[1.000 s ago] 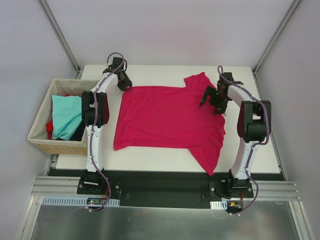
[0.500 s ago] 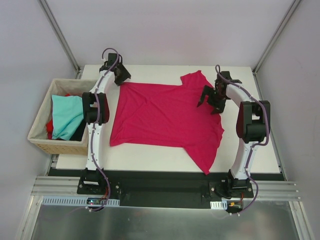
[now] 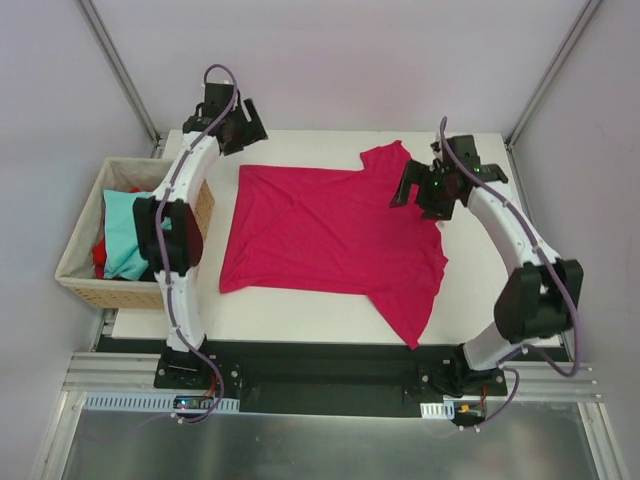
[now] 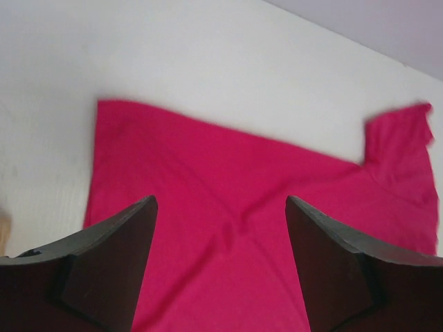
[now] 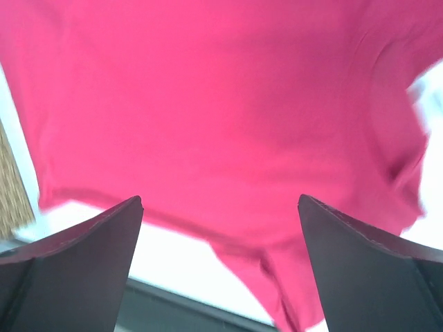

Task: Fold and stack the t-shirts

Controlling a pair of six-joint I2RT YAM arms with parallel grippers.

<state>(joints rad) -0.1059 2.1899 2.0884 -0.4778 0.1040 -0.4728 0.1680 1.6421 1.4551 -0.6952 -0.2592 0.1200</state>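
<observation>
- Top external view: a crimson-magenta t-shirt (image 3: 330,235) lies spread flat across the middle of the white table (image 3: 300,312), with one sleeve pointing to the upper right and another to the lower right.
- The left pincer (image 3: 240,128) hovers just beyond the shirt's upper left corner, fingers spread apart, grasping nothing.
- The right pincer (image 3: 425,198) hangs over the shirt's upper right part, also wide apart and empty.
- At the left edge, a wicker basket (image 3: 85,290) holds a light teal t-shirt (image 3: 125,235) beside a red t-shirt (image 3: 98,258).
</observation>
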